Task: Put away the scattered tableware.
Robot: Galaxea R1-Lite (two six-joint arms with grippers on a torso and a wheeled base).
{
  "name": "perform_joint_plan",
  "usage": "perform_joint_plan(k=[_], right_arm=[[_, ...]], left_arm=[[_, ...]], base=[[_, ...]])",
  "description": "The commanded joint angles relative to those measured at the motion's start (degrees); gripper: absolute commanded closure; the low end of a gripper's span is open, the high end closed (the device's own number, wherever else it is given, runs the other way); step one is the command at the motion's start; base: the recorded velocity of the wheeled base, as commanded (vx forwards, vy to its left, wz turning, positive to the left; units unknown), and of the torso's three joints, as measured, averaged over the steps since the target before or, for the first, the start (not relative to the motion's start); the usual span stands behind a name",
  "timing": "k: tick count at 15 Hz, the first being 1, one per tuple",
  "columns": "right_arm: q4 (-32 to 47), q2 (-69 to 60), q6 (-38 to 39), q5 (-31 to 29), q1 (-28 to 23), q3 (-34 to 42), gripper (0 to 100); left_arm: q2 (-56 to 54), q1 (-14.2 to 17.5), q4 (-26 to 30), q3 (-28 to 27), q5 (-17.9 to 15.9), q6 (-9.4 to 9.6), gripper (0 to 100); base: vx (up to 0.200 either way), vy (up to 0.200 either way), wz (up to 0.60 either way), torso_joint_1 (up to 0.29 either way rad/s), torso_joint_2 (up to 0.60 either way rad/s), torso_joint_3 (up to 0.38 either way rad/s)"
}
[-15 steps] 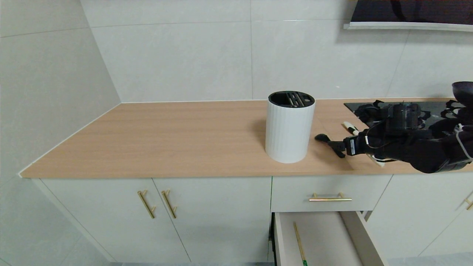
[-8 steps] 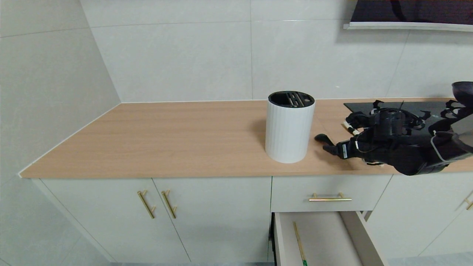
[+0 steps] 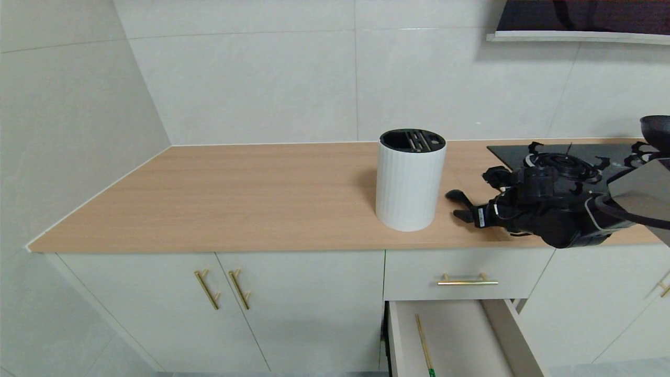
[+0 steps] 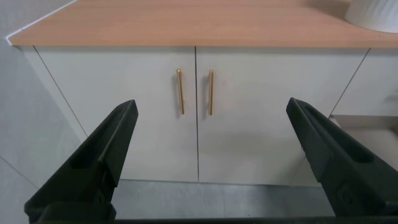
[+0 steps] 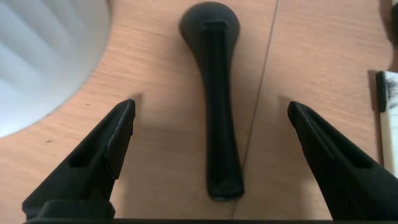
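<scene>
A white ribbed utensil holder [image 3: 410, 180] with a black slotted top stands on the wooden counter [image 3: 261, 193]. Just right of it lies a black utensil handle [image 3: 456, 195] [image 5: 214, 74], rounded end toward the holder. My right gripper [image 3: 472, 199] [image 5: 210, 115] is open low over the counter, one finger on each side of the handle, touching nothing. A white utensil [image 5: 388, 106] lies beside it. My left gripper [image 4: 211, 118] hangs open in front of the cabinet doors [image 4: 196, 93], below counter height; the holder's base [image 4: 376, 12] shows far off.
An open drawer [image 3: 502, 335] under the counter holds a chopstick [image 3: 424, 343]. A black gas hob [image 3: 565, 154] sits behind the right arm, with a dark pan [image 3: 657, 125] at the far right. The counter left of the holder is bare.
My right gripper has come down toward the counter while moving left toward the holder, closing in around the black handle and covering the white utensil in the head view.
</scene>
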Motion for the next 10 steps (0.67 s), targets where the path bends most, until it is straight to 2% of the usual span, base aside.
perform_joint_plan(k=[1,4,5,10], right_arm=[[0.0,0.8,0.0,0.0,-0.1,-0.6,0],[0.0,1.4,0.3,-0.1,-0.4,-1.1,0],[0.0,1.6,0.3,-0.1,-0.5,-1.1,100],[0.1,1.9,0.7,-0.1,-0.5,-1.4,100]], left_arm=[[0.0,0.0,0.0,0.0,0.0,-0.04,0],[0.0,0.0,0.0,0.0,0.0,-0.04,0],[0.0,0.0,0.0,0.0,0.0,-0.04,0],[0.0,0.0,0.0,0.0,0.0,-0.04,0]], base=[[0.0,0.0,0.0,0.0,0.0,0.0],[0.0,0.0,0.0,0.0,0.0,0.0],[0.0,0.0,0.0,0.0,0.0,0.0],[0.0,0.0,0.0,0.0,0.0,0.0]])
